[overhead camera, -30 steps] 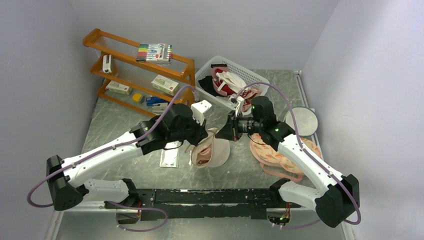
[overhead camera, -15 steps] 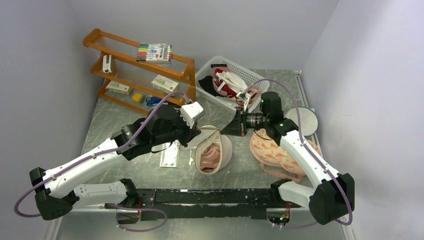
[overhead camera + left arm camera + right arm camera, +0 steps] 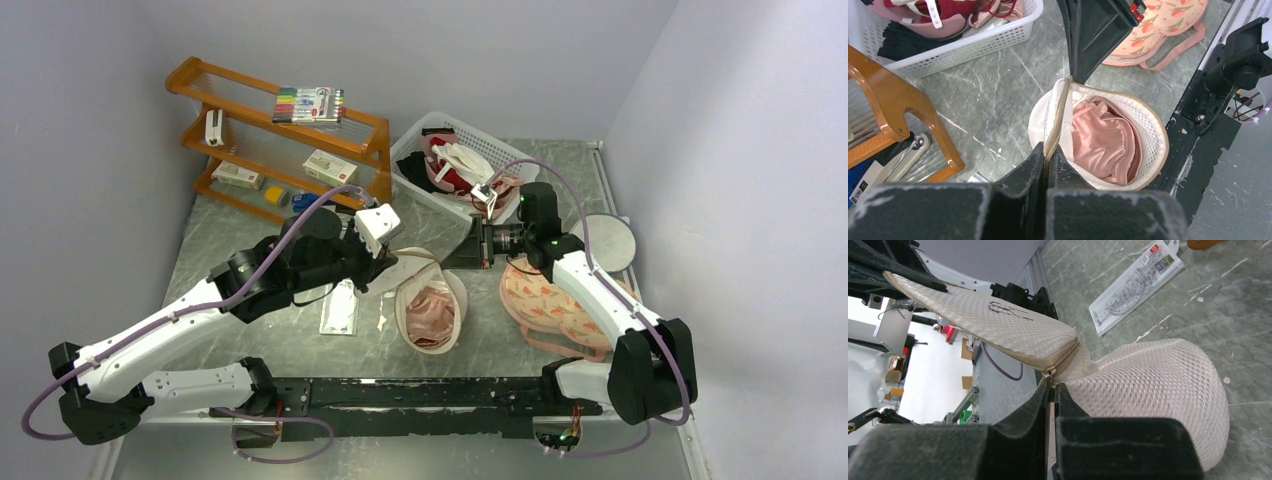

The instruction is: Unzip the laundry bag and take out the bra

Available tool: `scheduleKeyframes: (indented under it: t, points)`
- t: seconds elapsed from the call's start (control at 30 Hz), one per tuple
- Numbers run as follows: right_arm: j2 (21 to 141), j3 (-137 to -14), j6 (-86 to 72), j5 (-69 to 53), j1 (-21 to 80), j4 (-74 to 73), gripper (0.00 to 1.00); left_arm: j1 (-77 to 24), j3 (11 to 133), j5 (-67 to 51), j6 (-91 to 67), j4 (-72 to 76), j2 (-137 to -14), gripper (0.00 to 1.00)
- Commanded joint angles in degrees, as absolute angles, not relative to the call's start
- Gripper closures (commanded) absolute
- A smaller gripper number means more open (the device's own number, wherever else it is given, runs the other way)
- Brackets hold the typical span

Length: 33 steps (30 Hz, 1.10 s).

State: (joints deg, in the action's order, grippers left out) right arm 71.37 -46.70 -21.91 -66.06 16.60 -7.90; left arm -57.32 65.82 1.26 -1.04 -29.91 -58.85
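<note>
The laundry bag (image 3: 460, 300) is held unzipped above the middle of the table, its cream mesh lid (image 3: 408, 266) lifted to the left. A pink satin bra (image 3: 432, 312) lies inside it and also shows in the left wrist view (image 3: 1103, 142). My left gripper (image 3: 385, 272) is shut on the bag's beige zip rim (image 3: 1054, 135). My right gripper (image 3: 447, 258) is shut on the zip pull (image 3: 1048, 373) at the far end of the opening. In the right wrist view the lid with its black emblem (image 3: 1005, 310) rises above the mesh dome (image 3: 1153, 385).
A white basket (image 3: 415, 150) of clothes stands behind the bag. An orange rack (image 3: 260, 130) is at the back left. Peach flower-patterned pads (image 3: 550, 300) and a grey disc (image 3: 605, 240) lie to the right. A flat clear packet (image 3: 340, 310) lies left of the bag.
The left gripper has pulled the rim leftward and the right gripper has drawn back to the right. The bag has opened wider and more of the pink bra shows.
</note>
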Motion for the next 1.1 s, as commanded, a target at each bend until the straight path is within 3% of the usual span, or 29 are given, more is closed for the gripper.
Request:
scheduleKeyframes:
  t: [0.0, 0.2, 0.83, 1.07]
  points:
    - [74.1, -46.7, -19.3, -62.1, 15.6, -10.0, 1.00, -57.4, 68.8, -1.0, 0.7, -28.6, -56.0, 0.93]
    - [77.9, -46.9, -21.9, -63.4, 17.5, -5.2, 0.92, -57.4, 69.1, -5.8, 0.7, -26.6, -56.4, 0.93]
    - [83.8, -48.3, -27.0, -62.2, 25.5, 5.5, 0.90, -57.4, 65.8, -11.0, -5.9, -16.3, -55.0, 0.93]
    - [83.1, -48.7, -26.6, -60.6, 25.2, 5.5, 0.89, -57.4, 64.0, -7.6, -8.1, -15.7, -54.5, 0.93]
